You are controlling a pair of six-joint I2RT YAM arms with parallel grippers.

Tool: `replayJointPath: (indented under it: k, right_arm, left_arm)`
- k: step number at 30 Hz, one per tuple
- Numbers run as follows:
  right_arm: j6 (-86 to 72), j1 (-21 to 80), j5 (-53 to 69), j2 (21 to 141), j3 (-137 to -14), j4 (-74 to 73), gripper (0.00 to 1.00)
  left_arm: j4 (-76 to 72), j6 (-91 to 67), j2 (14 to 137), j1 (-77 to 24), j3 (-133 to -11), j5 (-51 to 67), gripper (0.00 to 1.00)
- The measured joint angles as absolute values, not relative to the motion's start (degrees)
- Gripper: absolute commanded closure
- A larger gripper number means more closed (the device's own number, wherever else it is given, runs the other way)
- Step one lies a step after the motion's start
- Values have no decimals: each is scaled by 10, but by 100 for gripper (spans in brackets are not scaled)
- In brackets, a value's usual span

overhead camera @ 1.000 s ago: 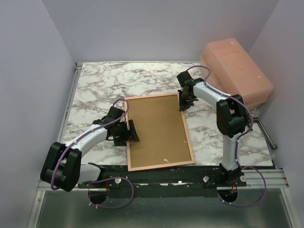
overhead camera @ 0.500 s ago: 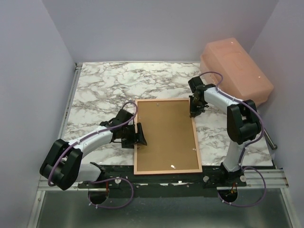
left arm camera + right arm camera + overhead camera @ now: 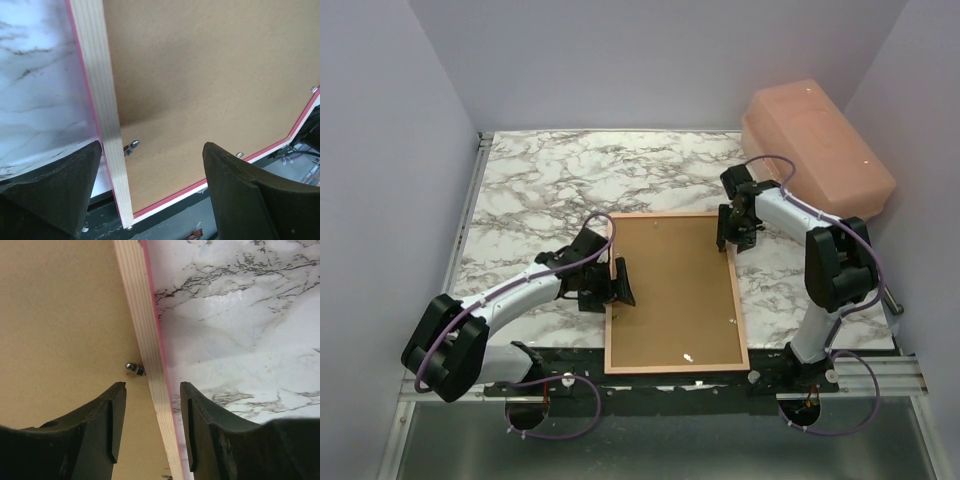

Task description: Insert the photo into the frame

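The frame (image 3: pixel 675 367) lies face down on the marble table near its front edge, pale wood back up, with a pink front edge (image 3: pixel 300 125) showing. A brown backing board (image 3: pixel 670 290) fills it, and small metal clips (image 3: pixel 134 368) sit at its inner edge. The photo is hidden. My left gripper (image 3: pixel 620 285) is open astride the frame's left rail (image 3: pixel 102 100); the rail stands close to one finger of the gripper (image 3: pixel 152 147). My right gripper (image 3: pixel 728 240) is open astride the right rail (image 3: pixel 140 315) near the far corner, with a gap on both sides of it (image 3: pixel 152 390).
A large pink plastic box (image 3: pixel 817 140) stands at the back right, close behind the right arm. The frame's near end reaches the dark metal rail (image 3: pixel 650 385) at the table's front. Walls close in the left, right and back.
The frame has slid to the right and turned square to the table. My right gripper has opened off the frame's right rail. The left gripper followed the left rail, still open.
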State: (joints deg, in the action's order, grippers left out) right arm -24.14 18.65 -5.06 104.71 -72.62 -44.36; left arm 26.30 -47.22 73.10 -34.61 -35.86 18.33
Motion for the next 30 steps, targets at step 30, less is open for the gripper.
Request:
replayJointPath:
  k: [30]
  right_arm:
    - [-254, 116, 76, 996, -677, -427, 22]
  left_arm:
    - [376, -401, 1043, -247, -734, 66, 37]
